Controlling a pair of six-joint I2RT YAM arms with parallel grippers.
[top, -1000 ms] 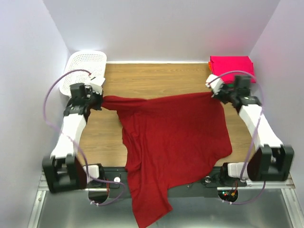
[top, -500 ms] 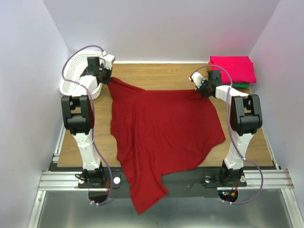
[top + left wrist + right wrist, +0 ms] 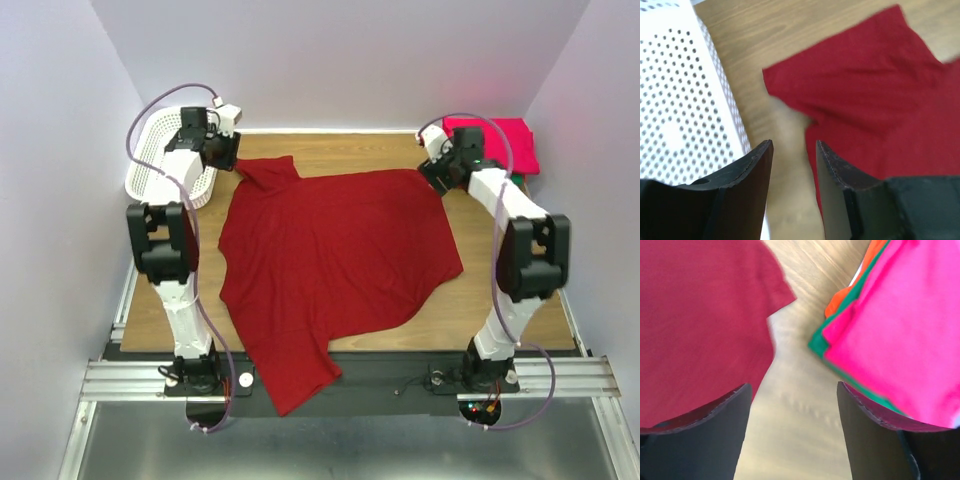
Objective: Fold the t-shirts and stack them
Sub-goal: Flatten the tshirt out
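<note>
**Wooden tabletop (image 3: 340, 150) under a crimson t-shirt (image 3: 330, 250)**

It lay spread across the middle, one end over the 7 o'clock edge. The folded t-shirts (image 3: 505, 140), pink on top, sat at 1 o'clock, a white basket (image 3: 145, 165) at 11 o'clock.

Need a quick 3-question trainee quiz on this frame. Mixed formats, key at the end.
1. True or false: the left gripper is shut on the dark red t-shirt.
2. Where does the folded stack sit? A) far right corner of the table B) far left corner C) hanging over the near edge
3. Fill in: in the right wrist view, under the pink shirt show a green layer and an ______ one.
Key: 1 false, its jaws stand apart over bare wood with nothing between them. 2 A. 3 orange, the orange layer peeks out at the corner.
</note>
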